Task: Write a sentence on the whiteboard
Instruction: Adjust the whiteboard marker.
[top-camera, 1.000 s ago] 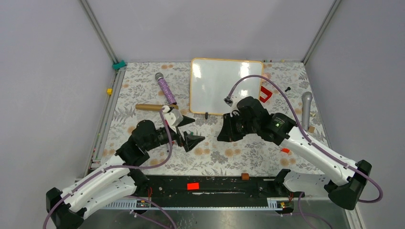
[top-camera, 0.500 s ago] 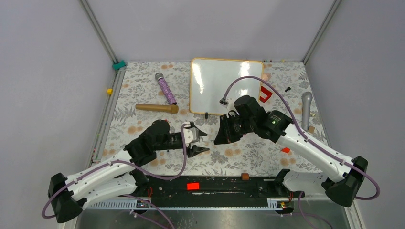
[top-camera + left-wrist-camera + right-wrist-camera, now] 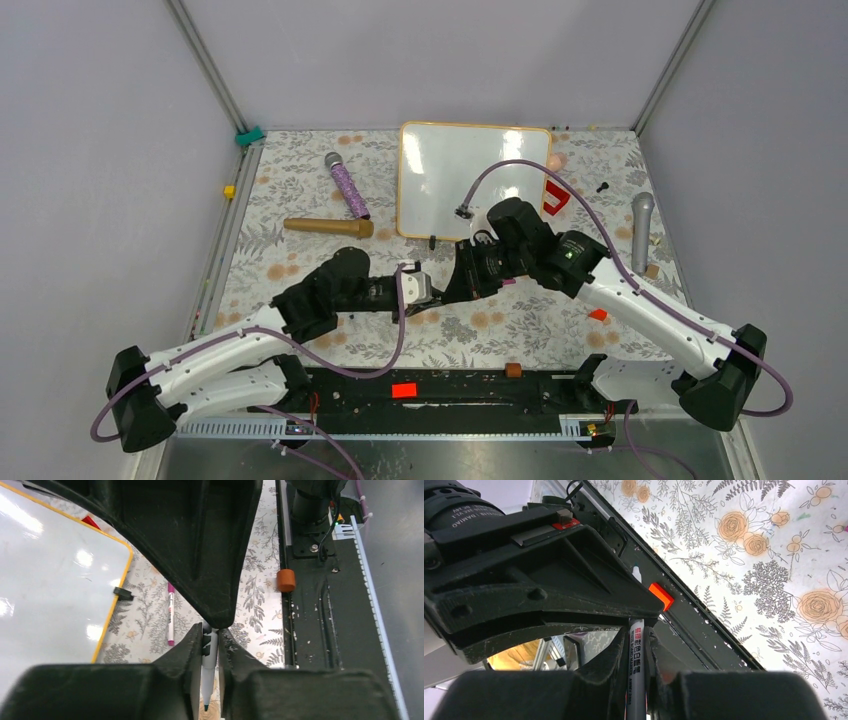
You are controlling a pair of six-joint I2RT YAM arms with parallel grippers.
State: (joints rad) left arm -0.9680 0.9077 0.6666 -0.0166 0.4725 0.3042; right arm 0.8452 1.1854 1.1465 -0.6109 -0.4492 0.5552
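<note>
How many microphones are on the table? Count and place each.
3: purple glittery microphone left of the orange-framed whiteboard, golden microphone in front of it, grey microphone far right. Others may be hidden.

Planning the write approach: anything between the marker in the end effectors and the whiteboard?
Nothing upright. The marker hangs just short of the near edge of the whiteboard. A pink pen lies flat on the cloth beside that edge, and the right arm's cable loops above the board.

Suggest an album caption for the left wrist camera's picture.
Left pincer and right pincer both clamp one marker above the floral cloth, blank whiteboard alongside.
</note>
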